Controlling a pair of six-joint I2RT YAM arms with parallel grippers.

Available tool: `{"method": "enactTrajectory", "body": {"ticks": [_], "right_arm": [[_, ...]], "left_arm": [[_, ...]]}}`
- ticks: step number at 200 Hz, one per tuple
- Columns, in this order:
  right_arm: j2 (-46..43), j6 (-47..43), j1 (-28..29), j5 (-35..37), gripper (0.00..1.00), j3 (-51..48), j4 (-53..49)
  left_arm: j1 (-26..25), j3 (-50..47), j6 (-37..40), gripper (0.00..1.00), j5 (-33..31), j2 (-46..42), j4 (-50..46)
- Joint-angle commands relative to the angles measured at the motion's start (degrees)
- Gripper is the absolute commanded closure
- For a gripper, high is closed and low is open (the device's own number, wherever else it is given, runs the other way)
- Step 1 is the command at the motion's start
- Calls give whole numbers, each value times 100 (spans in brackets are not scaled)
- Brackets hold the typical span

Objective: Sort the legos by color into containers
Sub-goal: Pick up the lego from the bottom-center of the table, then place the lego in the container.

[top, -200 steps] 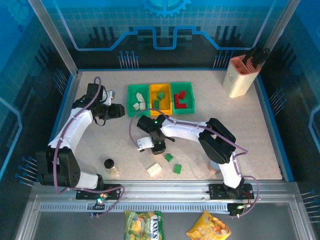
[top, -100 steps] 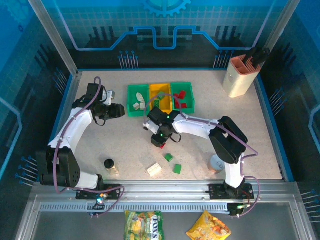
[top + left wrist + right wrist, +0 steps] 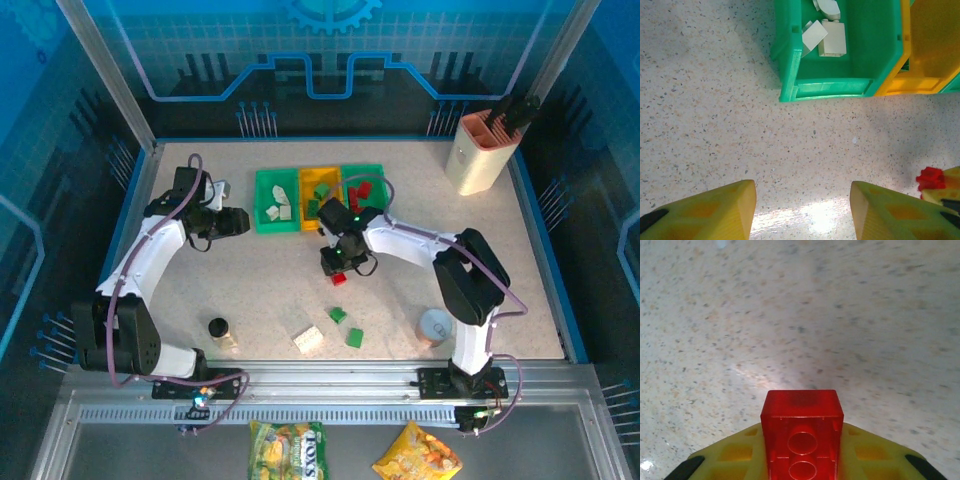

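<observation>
Swinging up and right across the surface (image 3: 250,290) over the last second, the right arm (image 3: 405,240) brings the right jaws from the loose bricks to just below the bins (image 3: 320,178). They have closed the last bit onto a red brick (image 3: 339,279). I judge the pick done and the carry to the red-brick bin (image 3: 384,195) under way. From the top, the left arm (image 3: 150,250) has not moved, its jaws parked left of the white-brick bin (image 3: 258,200), while two green bricks (image 3: 338,314) and a cream brick (image 3: 309,340) lie unsorted near the front. From the left wrist, the left jaws stand part-open with bare surface between them, facing the white-brick bin, its cream pieces (image 3: 832,40) and the yellow bin (image 3: 930,50) beside it; the red brick pokes in at the lower right edge. The right wrist view adds what the top cannot: the brick, its hollow underside facing the camera, is pinched squarely between the yellow fingers (image 3: 730,455), with speckled surface beyond.
</observation>
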Motion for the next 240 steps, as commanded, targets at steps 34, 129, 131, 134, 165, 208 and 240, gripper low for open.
{"method": "enactTrajectory", "body": {"ticks": [34, 129, 131, 134, 165, 208, 240], "right_arm": [[-206, -31, -693, 602, 76, 533, -798], [921, -201, -1344, 1915, 74, 2911, -1429], [945, -201, -1352, 1944, 74, 2962, -1435], [997, -195, -1353, 2004, 74, 3029, -1456], [1524, -281, -1357, 2565, 73, 3680, -1669], [2073, -514, -1366, 3068, 71, 4108, -1504], [2423, -732, -1377, 3272, 71, 4310, -1292]], "left_arm": [[71, 35, 112, 46, 61, -7, -56], [66, 26, 131, 46, 8, -7, -61], [65, 26, 131, 46, 10, -7, -61], [71, 26, 124, 46, 3, -7, -60], [65, 25, 135, 46, -14, 2, -59], [69, 26, 139, 46, -33, 19, -74], [65, 17, 143, 46, -55, 11, -83]]}}
